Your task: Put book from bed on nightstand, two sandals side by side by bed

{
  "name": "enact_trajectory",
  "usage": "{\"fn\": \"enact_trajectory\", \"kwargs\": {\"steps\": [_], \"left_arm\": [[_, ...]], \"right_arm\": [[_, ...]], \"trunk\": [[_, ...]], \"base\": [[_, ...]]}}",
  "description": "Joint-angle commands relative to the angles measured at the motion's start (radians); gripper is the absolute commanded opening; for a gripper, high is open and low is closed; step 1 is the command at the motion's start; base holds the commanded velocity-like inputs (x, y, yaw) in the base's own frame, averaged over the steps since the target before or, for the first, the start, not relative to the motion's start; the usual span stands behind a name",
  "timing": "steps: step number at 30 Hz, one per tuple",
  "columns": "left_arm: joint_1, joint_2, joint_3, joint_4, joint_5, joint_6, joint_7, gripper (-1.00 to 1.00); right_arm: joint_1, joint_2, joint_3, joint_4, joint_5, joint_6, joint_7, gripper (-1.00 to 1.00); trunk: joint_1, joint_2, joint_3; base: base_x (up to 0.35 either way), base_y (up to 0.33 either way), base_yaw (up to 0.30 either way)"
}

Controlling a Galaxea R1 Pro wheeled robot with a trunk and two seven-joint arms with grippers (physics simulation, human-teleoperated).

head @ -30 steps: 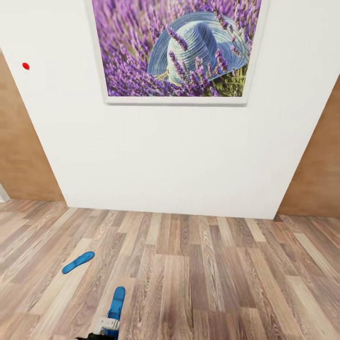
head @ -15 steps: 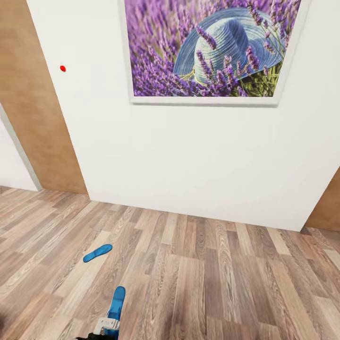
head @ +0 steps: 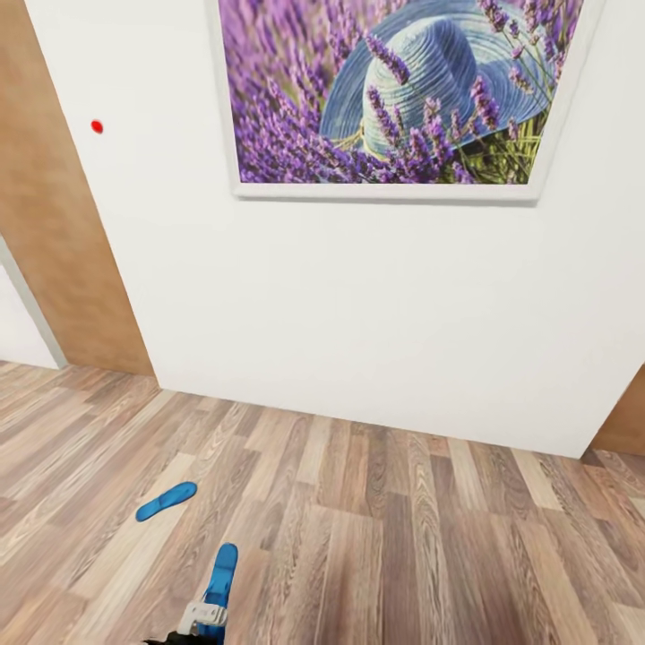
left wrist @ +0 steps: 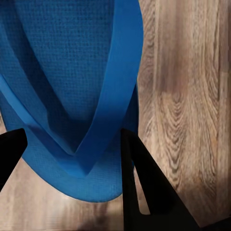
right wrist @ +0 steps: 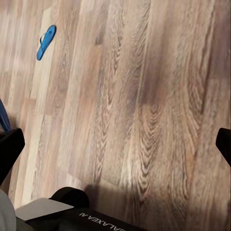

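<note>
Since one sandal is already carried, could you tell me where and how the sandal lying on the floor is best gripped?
Probably from above, pinching across one long edge of the loose sandal: it lies flat and thin on the wood floor, straps up. The right gripper looks free.

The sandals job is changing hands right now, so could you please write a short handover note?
Left gripper: shut on one blue sandal, carried above the wood floor.
Right gripper: open, holding nothing.
Second sandal: lying on the floor ahead to the left, below the lavender picture.
Done: one sandal picked up.
Left: set both sandals side by side by the bed; move the book to a nightstand.
</note>
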Motion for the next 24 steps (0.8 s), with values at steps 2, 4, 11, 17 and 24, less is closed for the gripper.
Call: {"fn": "enact_trajectory", "kwargs": {"steps": [2, 4, 11, 17, 24], "left_arm": [[-0.001, 0.0, -0.008, 0.001, 0.008, -0.004, -0.003, -1.0], [-0.001, 0.0, -0.008, 0.001, 0.008, -0.004, -0.003, -1.0], [-0.001, 0.0, -0.008, 0.001, 0.008, -0.004, -0.003, -1.0], [-0.001, 0.0, -0.007, 0.001, 0.008, -0.004, -0.003, -1.0], [-0.001, 0.0, -0.007, 0.001, 0.008, -0.004, -0.003, -1.0]], "right_arm": [[-0.001, 0.0, 0.001, 0.001, -0.003, -0.001, 0.003, 1.0], [-0.001, 0.0, 0.001, 0.002, -0.003, -0.001, 0.003, 1.0], [-0.001, 0.0, 0.001, 0.001, -0.003, -0.001, 0.003, 1.0], [-0.001, 0.0, 0.001, 0.001, -0.003, -0.001, 0.003, 1.0], [-0.001, 0.0, 0.001, 0.001, -0.003, -0.001, 0.003, 1.0]], "trunk": [[0.0, 0.0, -0.001], [0.0, 0.0, -0.001], [0.0, 0.0, -0.001], [0.0, 0.0, -0.001], [0.0, 0.0, -0.001]], "base": [[0.269, -0.199, 0.0], [0.269, -0.199, 0.0], [0.269, -0.2, 0.0], [0.269, -0.2, 0.0], [0.269, -0.2, 0.023]]}}
